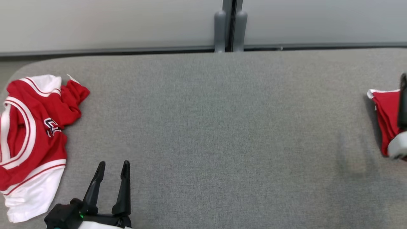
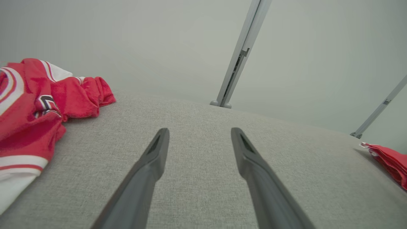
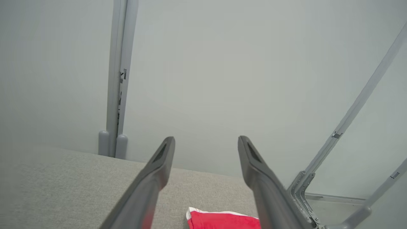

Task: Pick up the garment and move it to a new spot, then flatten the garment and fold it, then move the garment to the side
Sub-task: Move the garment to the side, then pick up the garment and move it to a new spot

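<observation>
Left gripper (image 1: 114, 163): held low over the grey padded surface (image 1: 222, 127), fingers pointing forward and spread apart, nothing in them.
Right gripper (image 3: 206, 140): at the surface's right end, pointing forward, fingers splayed wide and empty.
Folded red garment (image 3: 222, 220): lying flat beneath the right gripper, not gripped.
Crumpled red-and-white jersey (image 1: 31, 136): just left of the left gripper, clear of its fingers.

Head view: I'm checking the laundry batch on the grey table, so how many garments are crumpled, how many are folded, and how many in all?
Crumpled red-and-white garment: 1
Folded red garment: 1
Total: 2
</observation>
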`<state>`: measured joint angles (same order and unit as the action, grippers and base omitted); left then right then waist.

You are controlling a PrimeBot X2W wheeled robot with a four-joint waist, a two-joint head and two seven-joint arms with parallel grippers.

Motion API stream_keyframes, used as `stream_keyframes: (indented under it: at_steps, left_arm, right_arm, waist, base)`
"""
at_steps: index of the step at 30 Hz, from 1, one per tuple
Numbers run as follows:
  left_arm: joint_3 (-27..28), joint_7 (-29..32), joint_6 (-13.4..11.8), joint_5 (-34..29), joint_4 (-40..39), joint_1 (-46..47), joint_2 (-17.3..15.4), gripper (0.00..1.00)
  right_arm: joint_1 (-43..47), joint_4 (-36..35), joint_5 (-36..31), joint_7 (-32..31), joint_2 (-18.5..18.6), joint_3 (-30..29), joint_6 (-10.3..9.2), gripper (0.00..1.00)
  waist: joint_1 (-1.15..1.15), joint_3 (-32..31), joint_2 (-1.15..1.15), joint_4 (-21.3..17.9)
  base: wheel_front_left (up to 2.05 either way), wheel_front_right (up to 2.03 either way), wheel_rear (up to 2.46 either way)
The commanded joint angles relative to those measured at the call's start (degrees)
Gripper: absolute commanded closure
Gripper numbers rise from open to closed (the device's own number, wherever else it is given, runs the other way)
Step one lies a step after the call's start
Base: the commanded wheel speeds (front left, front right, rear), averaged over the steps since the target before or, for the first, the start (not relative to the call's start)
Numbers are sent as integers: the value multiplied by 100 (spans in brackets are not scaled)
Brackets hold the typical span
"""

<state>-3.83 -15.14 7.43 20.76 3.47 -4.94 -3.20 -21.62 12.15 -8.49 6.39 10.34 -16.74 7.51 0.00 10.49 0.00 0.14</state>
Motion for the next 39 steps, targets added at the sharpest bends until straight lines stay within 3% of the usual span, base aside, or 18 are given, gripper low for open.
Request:
stream_keyframes:
  at_steps: [1, 8, 18, 32, 37, 39]
  left_arm:
    - [56, 0, 11, -12, 23, -63, -16, 0]
    - [368, 0, 11, -55, 95, -224, -6, 0]
    - [669, 0, 11, -115, 33, -259, 11, 0]
    - [584, 1, 11, -389, 311, -147, 17, 0]
    - [536, 1, 10, -411, 329, -105, 6, 0]
    - [520, 1, 11, -420, 331, -126, 6, 0]
  right_arm:
    - [233, -56, 21, 212, -106, 10, -4, 0]
    - [1347, -302, 221, 867, -682, 482, -3, 0]
    - [2320, -593, 870, 887, -727, 960, -3, 0]
    - [2622, -263, 1150, 889, -730, 902, -3, 0]
    - [2683, -332, 1162, 889, -731, 950, -3, 0]
    - [2719, -354, 1219, 890, -732, 1032, -3, 0]
  waist:
    - [0, -343, 0, 18]
    - [0, -821, 0, 55]
    - [0, -988, 0, -23]
    - [0, -1072, 0, -62]
    - [0, -1101, 0, 256]
    - [0, -1146, 0, 613]
  base:
    - [0, 0, 0]
    - [0, 0, 0]
    - [0, 0, 0]
    - [0, 0, 0]
    - [0, 0, 0]
    - [0, 0, 0]
